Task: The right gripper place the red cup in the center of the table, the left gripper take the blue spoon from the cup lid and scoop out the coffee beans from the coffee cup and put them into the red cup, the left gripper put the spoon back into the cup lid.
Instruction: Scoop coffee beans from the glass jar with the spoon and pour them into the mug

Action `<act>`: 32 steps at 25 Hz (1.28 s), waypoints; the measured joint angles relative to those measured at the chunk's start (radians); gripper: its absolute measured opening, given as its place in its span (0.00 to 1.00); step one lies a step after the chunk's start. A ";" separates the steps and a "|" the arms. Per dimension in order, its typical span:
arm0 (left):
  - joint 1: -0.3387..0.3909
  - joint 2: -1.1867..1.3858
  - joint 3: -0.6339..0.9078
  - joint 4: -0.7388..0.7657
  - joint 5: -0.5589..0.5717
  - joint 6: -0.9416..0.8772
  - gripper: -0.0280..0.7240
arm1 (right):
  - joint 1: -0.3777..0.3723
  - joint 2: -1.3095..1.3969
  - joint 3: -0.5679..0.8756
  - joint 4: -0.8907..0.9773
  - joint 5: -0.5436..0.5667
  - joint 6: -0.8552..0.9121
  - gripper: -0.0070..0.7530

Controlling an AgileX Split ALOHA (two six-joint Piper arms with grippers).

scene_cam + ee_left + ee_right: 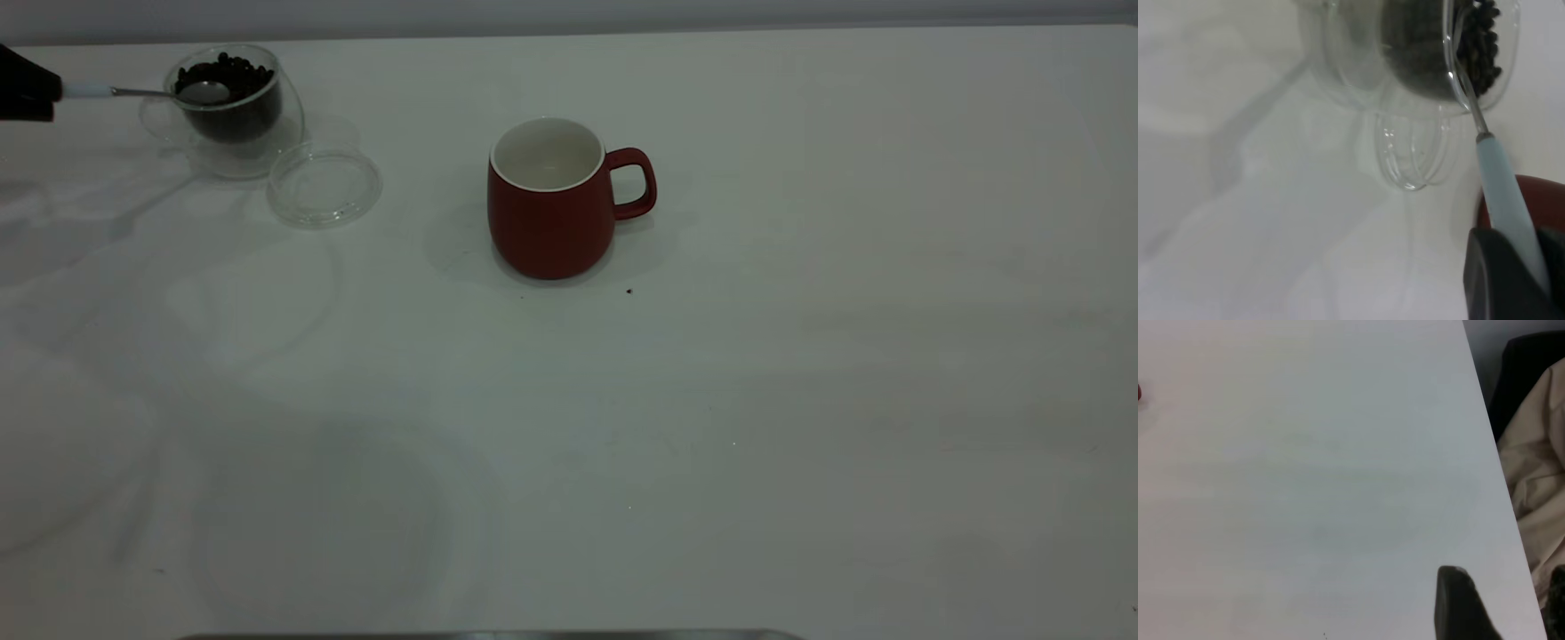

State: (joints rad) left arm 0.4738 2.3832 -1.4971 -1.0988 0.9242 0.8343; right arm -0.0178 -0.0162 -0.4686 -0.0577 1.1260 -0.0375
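Observation:
The red cup (551,213) stands upright near the middle of the table (711,400), white inside, handle to the right. At the back left, the clear coffee cup (233,107) holds dark coffee beans (236,71). My left gripper (31,89) is shut on the pale handle of the blue spoon (133,91). The spoon's shiny bowl sits at the cup's mouth, over the beans. In the left wrist view, the left gripper (1521,250) grips the spoon (1501,180), whose neck passes over the glass rim. The cup lid (324,185) lies bare beside the glass cup. My right gripper (1506,577) hangs open over the table's edge.
A tiny dark speck (629,291) lies just in front of the red cup. Beige cloth (1538,453) and a dark shape lie beyond the table's edge in the right wrist view. A grey strip (489,635) runs along the near edge.

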 joint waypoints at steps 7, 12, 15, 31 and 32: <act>-0.034 0.030 -0.001 -0.031 -0.010 0.023 0.20 | 0.000 0.000 0.000 0.000 0.000 0.000 0.47; -0.036 0.030 -0.001 -0.060 0.001 0.025 0.20 | 0.000 0.000 0.000 0.000 0.000 0.000 0.47; -0.035 0.030 -0.001 -0.062 0.022 0.025 0.20 | 0.000 0.000 0.000 0.000 0.000 0.000 0.47; 0.063 0.030 -0.001 -0.066 0.154 0.057 0.20 | 0.000 0.000 0.000 0.000 0.000 0.000 0.47; 0.063 0.030 -0.001 -0.073 0.168 0.065 0.20 | 0.000 0.000 0.000 0.000 0.000 0.000 0.47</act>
State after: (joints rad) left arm 0.5372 2.4137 -1.4982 -1.1722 1.0925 0.8993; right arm -0.0178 -0.0162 -0.4686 -0.0577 1.1260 -0.0375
